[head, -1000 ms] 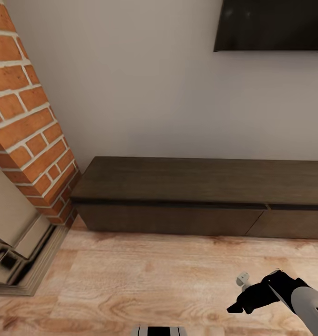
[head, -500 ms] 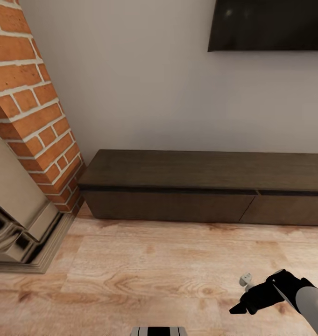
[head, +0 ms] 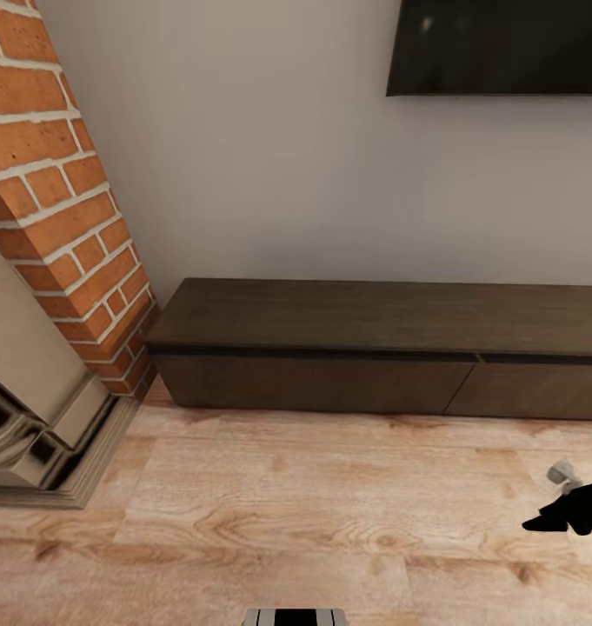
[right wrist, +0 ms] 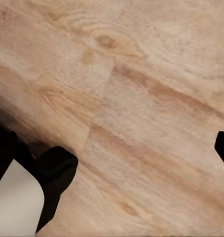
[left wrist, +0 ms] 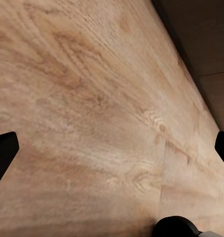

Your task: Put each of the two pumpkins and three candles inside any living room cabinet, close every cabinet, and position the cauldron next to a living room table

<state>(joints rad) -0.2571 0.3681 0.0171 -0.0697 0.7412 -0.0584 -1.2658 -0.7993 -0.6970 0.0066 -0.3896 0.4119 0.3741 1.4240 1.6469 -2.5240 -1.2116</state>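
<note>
Cabinet [head: 330, 382] drawers are shut against the far wall; the right pincer [head: 563, 515], low at right, is spread wide, empty, above the wooden floor [head: 287, 513].

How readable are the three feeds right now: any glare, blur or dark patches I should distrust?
Head view: even, soft light, the cabinet sharp, faint glare specks on the dark wall screen, the right gripper a flat black silhouette at the frame edge. Left wrist view: the wooden floor is smeared and soft. Right wrist view: floor grain slightly blurred, fingers featureless black.
</note>
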